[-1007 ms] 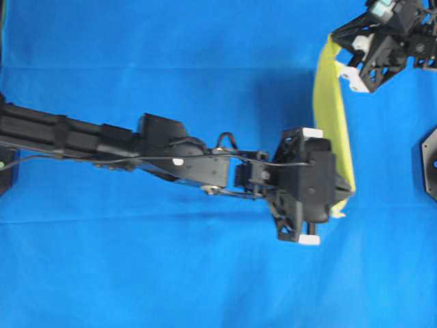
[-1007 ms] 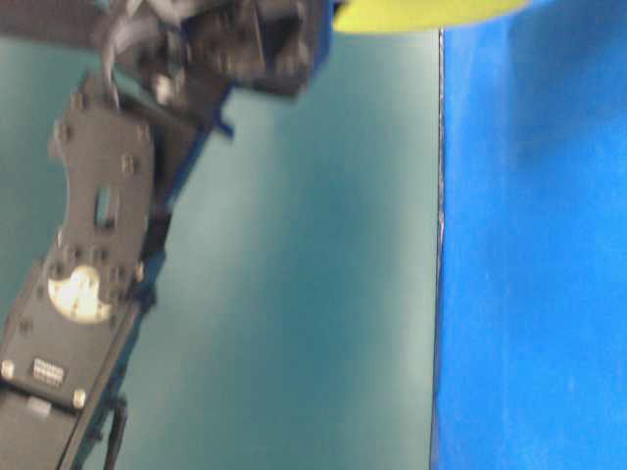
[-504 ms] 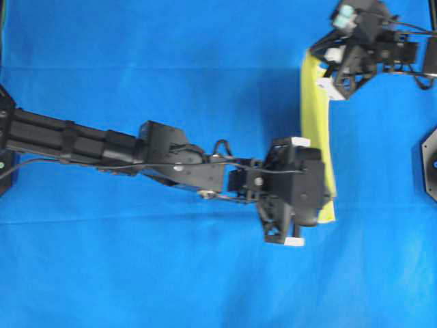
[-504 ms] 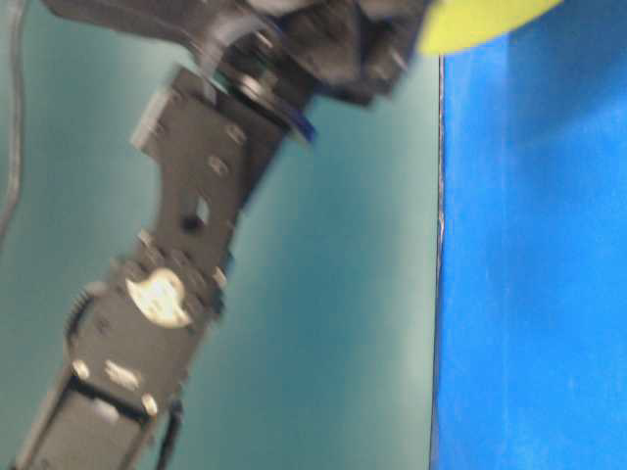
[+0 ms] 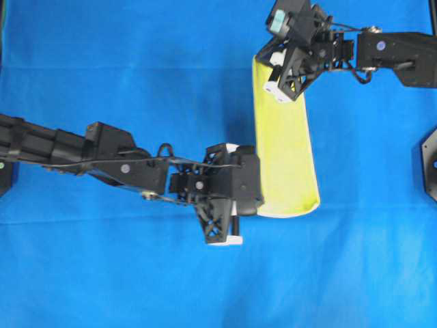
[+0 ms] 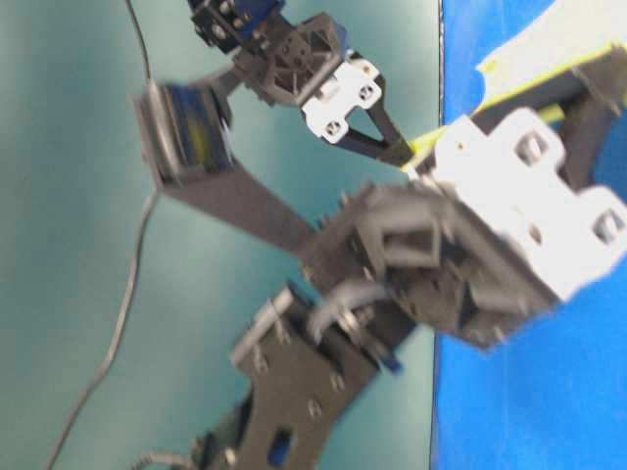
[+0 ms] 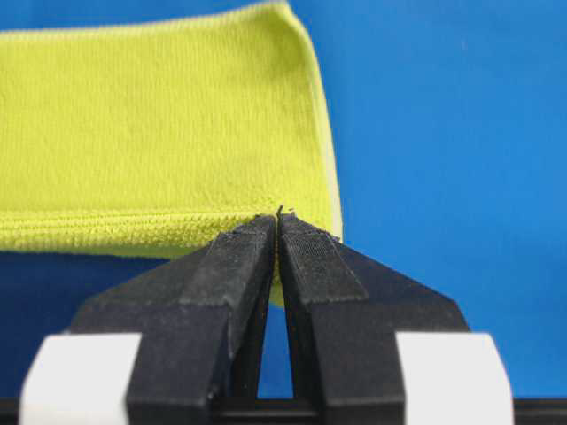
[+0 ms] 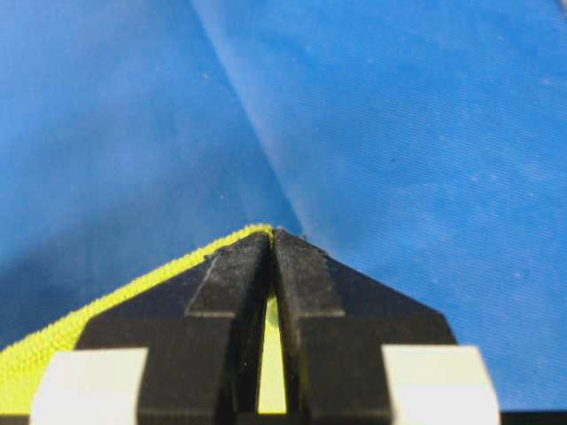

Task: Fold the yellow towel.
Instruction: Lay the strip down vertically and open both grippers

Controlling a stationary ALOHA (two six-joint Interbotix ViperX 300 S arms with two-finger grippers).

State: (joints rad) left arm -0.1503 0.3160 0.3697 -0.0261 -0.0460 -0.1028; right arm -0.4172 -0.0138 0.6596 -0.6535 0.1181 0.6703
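Observation:
The yellow towel (image 5: 283,150) shows as a long folded band on the blue table, running from top centre down to a rounded end at the lower right. My left gripper (image 5: 258,205) is at the band's near left corner, shut on the towel's hem (image 7: 159,226), with its tips (image 7: 279,217) pinched together on the cloth. At the far end, my right gripper (image 5: 266,65) is shut on the other corner. A thin yellow edge (image 8: 53,341) runs off from its tips (image 8: 273,232), and yellow shows between the fingers.
A blue cloth (image 5: 136,68) covers the table, with a crease (image 8: 248,115) running away from the right gripper. A black base plate (image 5: 429,160) sits at the right edge. The table-level view shows a teal wall (image 6: 78,294) behind both arms.
Both grippers have moved left, carrying the towel with them. The towel showed as a narrow edge-on strip and now shows as a wider band.

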